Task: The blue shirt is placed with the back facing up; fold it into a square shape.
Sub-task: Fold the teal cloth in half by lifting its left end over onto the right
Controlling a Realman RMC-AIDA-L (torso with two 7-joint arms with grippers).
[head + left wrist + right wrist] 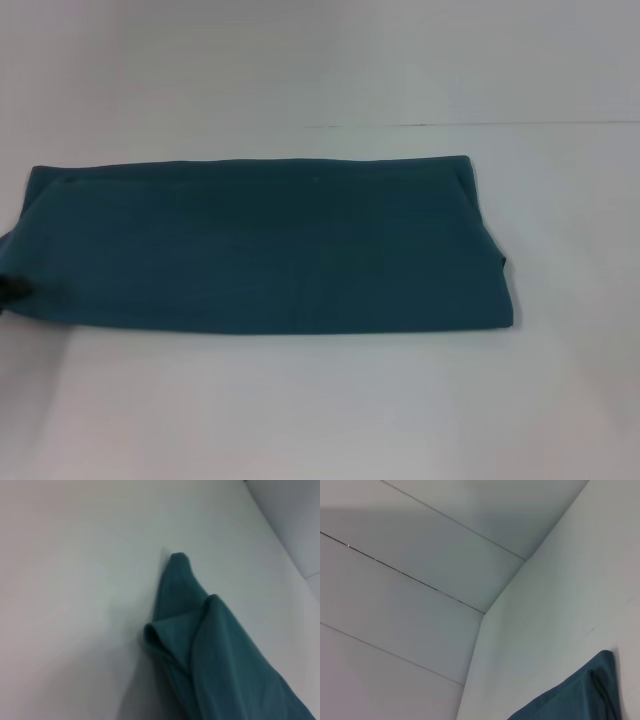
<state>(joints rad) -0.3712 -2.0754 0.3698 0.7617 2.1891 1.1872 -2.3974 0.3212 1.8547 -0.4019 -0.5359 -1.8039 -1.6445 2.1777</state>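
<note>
1. Teal cotton: the blue shirt (270,245), a long flat band lying crosswise on the white table (320,410), plain side up.
2. Step, as I judge it: lengthwise folds made; the band has yet to be halved into a square.
3. Next move: take one short end and carry it across to the other, edges matched.
4. My left pincer (10,290): a dark sliver at the shirt's left end; whether open or gripping, I cannot tell.
5. My right pincer: unseen.

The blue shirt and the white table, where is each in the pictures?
blue shirt (270,245): head view, middle of the folded cloth.
blue shirt (225,665): left wrist view, its bunched end.
white table (320,410): head view, bare near part.
</note>
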